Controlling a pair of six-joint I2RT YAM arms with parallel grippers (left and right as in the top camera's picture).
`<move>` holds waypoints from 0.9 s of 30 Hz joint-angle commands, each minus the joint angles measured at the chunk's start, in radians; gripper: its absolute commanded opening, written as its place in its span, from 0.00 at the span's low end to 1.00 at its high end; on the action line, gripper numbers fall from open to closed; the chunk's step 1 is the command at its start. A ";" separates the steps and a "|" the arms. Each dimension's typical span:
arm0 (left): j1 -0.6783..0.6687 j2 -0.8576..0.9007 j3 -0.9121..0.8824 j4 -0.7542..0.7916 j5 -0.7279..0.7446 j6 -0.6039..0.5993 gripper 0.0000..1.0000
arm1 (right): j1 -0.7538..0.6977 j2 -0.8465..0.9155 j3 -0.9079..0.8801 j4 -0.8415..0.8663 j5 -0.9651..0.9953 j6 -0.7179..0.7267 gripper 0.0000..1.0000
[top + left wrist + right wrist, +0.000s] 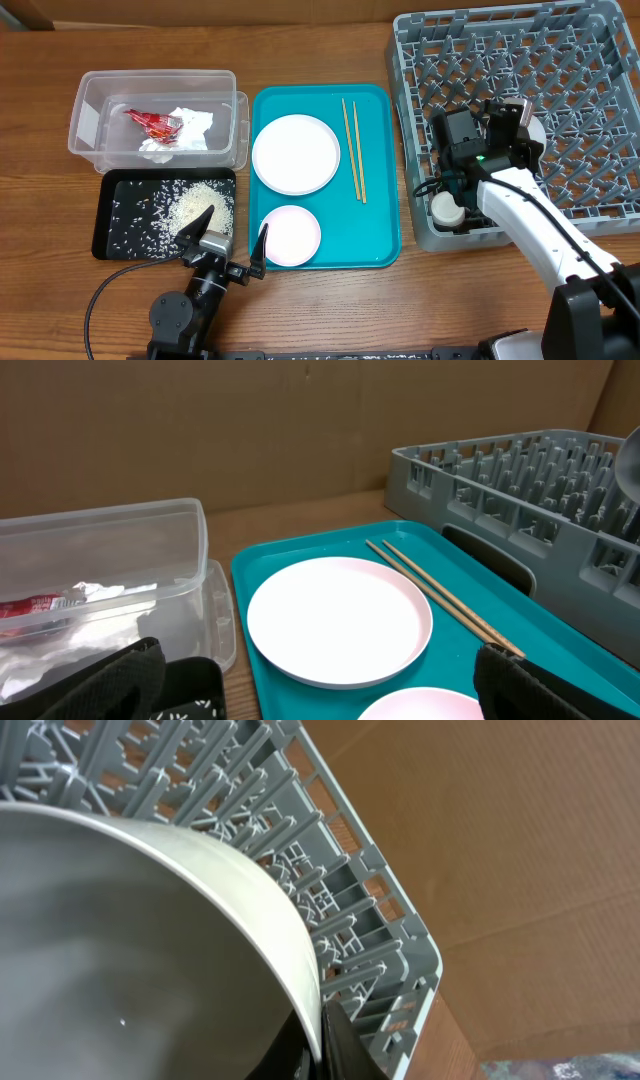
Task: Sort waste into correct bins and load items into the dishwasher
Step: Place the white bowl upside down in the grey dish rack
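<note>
The large pale plate (295, 153), the smaller pale bowl (290, 236) and the wooden chopsticks (353, 150) lie on the teal tray (375, 230). My left gripper (232, 240) is open and empty, low at the front, between the black tray (115, 195) and the bowl. It faces the plate (340, 618) in the left wrist view. My right gripper (515, 122) is over the grey dish rack (560, 70), shut on the rim of a white bowl (120, 950). The red packet (150, 122) and napkin (185, 130) lie in the clear tub (90, 110). Rice (190, 205) lies in the black tray.
A tiny white cup (447, 208) sits in the rack's front left corner, beside my right arm. The tub and black tray stand at the left, the teal tray in the middle, the rack at the right. Bare wooden table lies around them.
</note>
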 commanded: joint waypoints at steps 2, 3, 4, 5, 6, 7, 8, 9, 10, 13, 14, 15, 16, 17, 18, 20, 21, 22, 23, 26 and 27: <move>0.006 -0.010 -0.004 0.001 0.016 0.012 1.00 | 0.061 0.019 -0.007 -0.029 -0.073 -0.002 0.04; 0.006 -0.011 -0.004 0.001 0.016 0.012 1.00 | 0.072 0.019 -0.007 -0.032 -0.073 -0.002 0.04; 0.006 -0.011 -0.004 0.001 0.016 0.012 1.00 | 0.084 0.019 -0.007 -0.035 -0.073 -0.002 0.04; 0.006 -0.011 -0.004 0.001 0.016 0.012 1.00 | 0.093 0.019 -0.007 -0.037 -0.073 -0.002 0.06; 0.006 -0.011 -0.004 0.001 0.016 0.012 1.00 | 0.103 0.019 -0.007 -0.041 -0.070 -0.002 0.07; 0.006 -0.011 -0.004 0.001 0.016 0.012 1.00 | 0.109 0.019 -0.007 -0.046 -0.070 -0.002 0.07; 0.006 -0.011 -0.004 0.001 0.016 0.012 1.00 | 0.114 0.019 -0.007 -0.052 -0.070 -0.002 0.08; 0.006 -0.011 -0.004 0.001 0.016 0.012 1.00 | 0.119 0.019 -0.007 -0.058 -0.070 -0.002 0.13; 0.006 -0.011 -0.004 0.001 0.016 0.012 1.00 | 0.123 0.019 -0.007 -0.063 -0.070 -0.002 0.16; 0.006 -0.011 -0.004 0.001 0.016 0.012 1.00 | 0.132 0.018 -0.006 -0.076 -0.040 -0.002 0.15; 0.006 -0.011 -0.004 0.001 0.016 0.012 1.00 | 0.132 0.018 -0.005 -0.075 -0.020 -0.001 0.14; 0.006 -0.011 -0.004 0.001 0.016 0.012 1.00 | 0.132 0.018 -0.001 -0.074 0.000 -0.001 0.12; 0.006 -0.011 -0.004 0.001 0.016 0.012 1.00 | 0.131 0.018 0.003 -0.070 0.024 -0.002 0.09; 0.006 -0.011 -0.004 0.001 0.016 0.012 1.00 | 0.128 0.018 0.007 -0.063 0.052 -0.002 0.04; 0.006 -0.010 -0.004 0.001 0.016 0.012 1.00 | 0.122 0.018 0.011 -0.053 0.077 -0.002 0.04; 0.006 -0.011 -0.004 0.001 0.016 0.012 1.00 | 0.106 0.018 0.018 -0.028 0.111 -0.002 0.04; 0.006 -0.011 -0.004 0.001 0.016 0.012 1.00 | 0.096 0.018 0.020 -0.021 0.114 -0.003 0.04; 0.006 -0.011 -0.004 0.001 0.016 0.012 1.00 | 0.080 0.018 0.021 -0.011 0.114 -0.003 0.04; 0.006 -0.011 -0.004 0.001 0.016 0.012 1.00 | 0.064 0.018 0.021 -0.003 0.114 -0.003 0.04; 0.006 -0.011 -0.004 0.001 0.016 0.012 1.00 | -0.001 0.018 0.021 0.026 0.114 -0.006 0.04; 0.006 -0.011 -0.004 0.001 0.016 0.012 1.00 | -0.019 0.018 0.021 0.033 0.114 -0.006 0.04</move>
